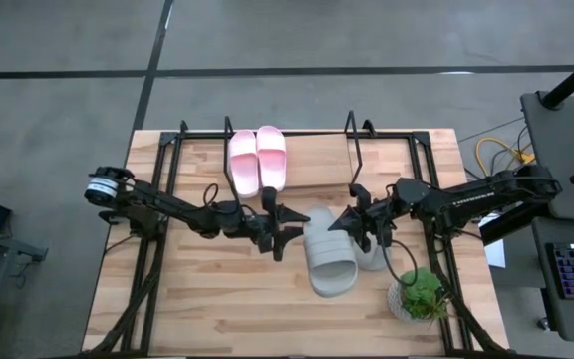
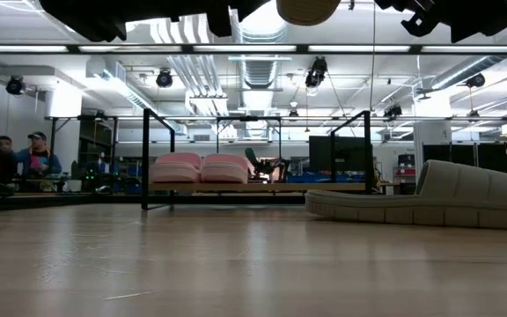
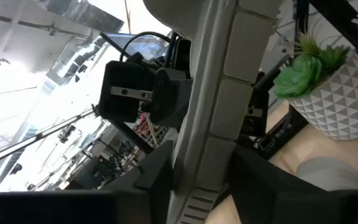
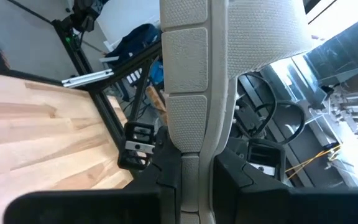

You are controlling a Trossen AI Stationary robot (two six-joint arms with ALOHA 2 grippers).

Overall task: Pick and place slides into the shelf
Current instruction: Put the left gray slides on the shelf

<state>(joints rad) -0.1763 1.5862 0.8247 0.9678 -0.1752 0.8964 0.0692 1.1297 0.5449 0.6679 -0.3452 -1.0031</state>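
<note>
Wooden bench: the left claw is closing on and the right claw grips one grey slide lifted mid-bench, which next needs carrying to the shelf beside the pink slides.

Grey concrete floor, ceiling ducts and strip lights.

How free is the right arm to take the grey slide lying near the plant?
Probably not yet: the right pincer is shut on the raised grey slide, left pincer at its other side. The lying slide itself looks unblocked.
</note>
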